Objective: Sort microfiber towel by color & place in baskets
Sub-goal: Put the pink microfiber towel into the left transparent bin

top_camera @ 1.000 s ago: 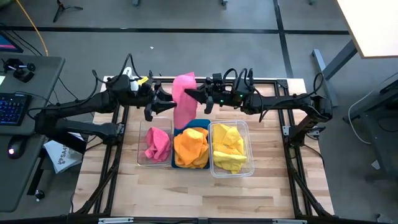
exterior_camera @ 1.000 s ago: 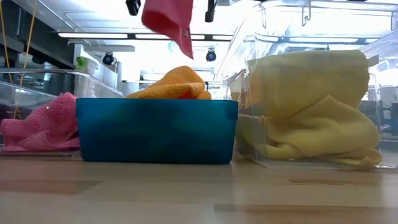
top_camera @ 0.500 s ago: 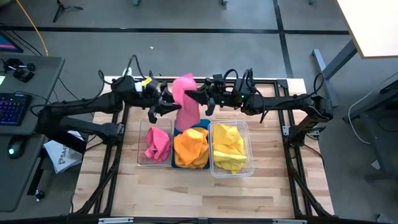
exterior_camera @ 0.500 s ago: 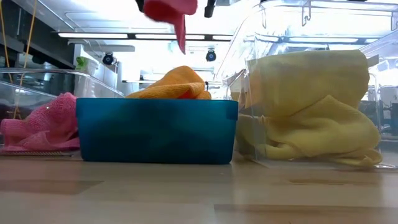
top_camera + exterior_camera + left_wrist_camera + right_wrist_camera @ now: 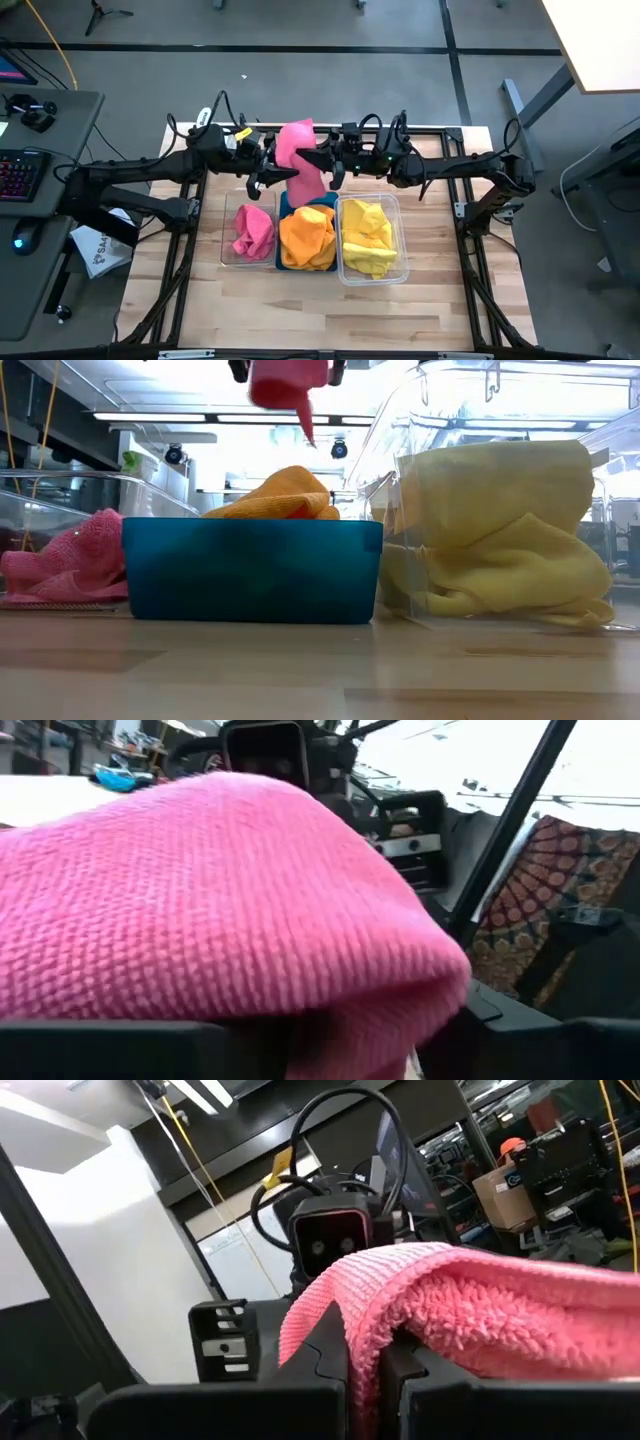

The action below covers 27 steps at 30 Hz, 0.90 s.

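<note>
A pink towel (image 5: 300, 165) hangs in the air over the far end of the blue basket (image 5: 322, 203), with a pointed corner (image 5: 308, 428) lowest. My right gripper (image 5: 326, 166) is shut on it from the right. My left gripper (image 5: 266, 174) stands close against its left side, and the pink cloth (image 5: 200, 900) fills that wrist view. Another pink towel (image 5: 253, 232) lies in the left clear basket (image 5: 228, 236). An orange towel (image 5: 307, 238) fills the blue basket, and yellow towels (image 5: 370, 240) fill the right clear basket (image 5: 400, 240). My right gripper pinches the pink towel between its two fingers at a folded-over edge (image 5: 352, 1342), coming in level from the table's right. The cloth drapes over the fingers (image 5: 405, 1365). The towel is lifted clear and hangs slack below the hold.
The three baskets sit side by side mid-table, near side of both arms. Bare wood (image 5: 300, 315) lies toward the near edge. A desk with a keyboard (image 5: 20, 170) stands left of the table frame.
My left gripper has moved toward the table's right, up to the hanging pink towel. The towel has bunched up shorter and its lower end has risen, and it now hangs more to the right over the blue basket. My right gripper has kept its hold.
</note>
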{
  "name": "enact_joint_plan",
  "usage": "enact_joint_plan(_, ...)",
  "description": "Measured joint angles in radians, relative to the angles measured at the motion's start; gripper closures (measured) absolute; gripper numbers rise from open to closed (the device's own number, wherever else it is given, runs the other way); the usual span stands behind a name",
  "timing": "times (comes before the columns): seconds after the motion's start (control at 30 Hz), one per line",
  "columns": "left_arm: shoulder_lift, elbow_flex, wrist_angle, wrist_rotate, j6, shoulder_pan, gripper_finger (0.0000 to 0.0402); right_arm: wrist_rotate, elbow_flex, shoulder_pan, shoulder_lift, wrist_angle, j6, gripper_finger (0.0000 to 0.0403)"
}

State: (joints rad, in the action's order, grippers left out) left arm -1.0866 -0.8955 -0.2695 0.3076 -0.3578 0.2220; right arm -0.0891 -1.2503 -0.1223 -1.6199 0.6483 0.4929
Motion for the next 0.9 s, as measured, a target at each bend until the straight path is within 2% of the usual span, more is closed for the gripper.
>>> enact_joint_plan(0.1, 0.007, 0.0, -0.004, -0.006, 0.03, 0.0, 0.0283, 0.0, 0.0, 0.0, 0.0, 0.004, -0.004, 0.0402)
enact_joint_plan(0.17, 0.013, 0.0, -0.007, -0.007, 0.041, 0.0, 0.0321, -0.001, 0.0, 0.0, 0.0, 0.005, -0.005, 0.0399)
enact_joint_plan(0.23, 0.014, 0.0, -0.006, -0.008, 0.05, 0.0, 0.037, 0.004, 0.0, 0.0, 0.0, -0.003, 0.003, 0.0387)
enact_joint_plan(0.3, 0.013, 0.0, -0.005, -0.011, 0.052, 0.001, 0.0391, 0.011, 0.0, 0.0, 0.0, -0.014, 0.02, 0.0367)
enact_joint_plan(0.43, 0.039, 0.0, 0.053, -0.03, 0.049, 0.013, 0.0398, 0.02, 0.0, 0.0, 0.025, -0.048, 0.021, 0.0298)
enact_joint_plan(0.57, 0.115, 0.0, 0.231, -0.054, 0.072, 0.037, 0.04, 0.032, 0.0, -0.011, 0.087, -0.134, -0.048, 0.0213)
enact_joint_plan(0.67, 0.202, 0.0, 0.398, -0.107, 0.096, 0.058, 0.0401, 0.035, 0.0, -0.037, 0.155, -0.249, -0.097, 0.0159)
enact_joint_plan(0.77, 0.296, 0.0, 0.544, -0.166, 0.094, 0.07, 0.0401, 0.037, 0.0, -0.065, 0.219, -0.369, -0.118, 0.0124)
enact_joint_plan(0.9, 0.41, 0.0, 0.707, -0.189, 0.059, 0.065, 0.0401, 0.036, 0.0, -0.091, 0.279, -0.466, -0.129, 0.0109)
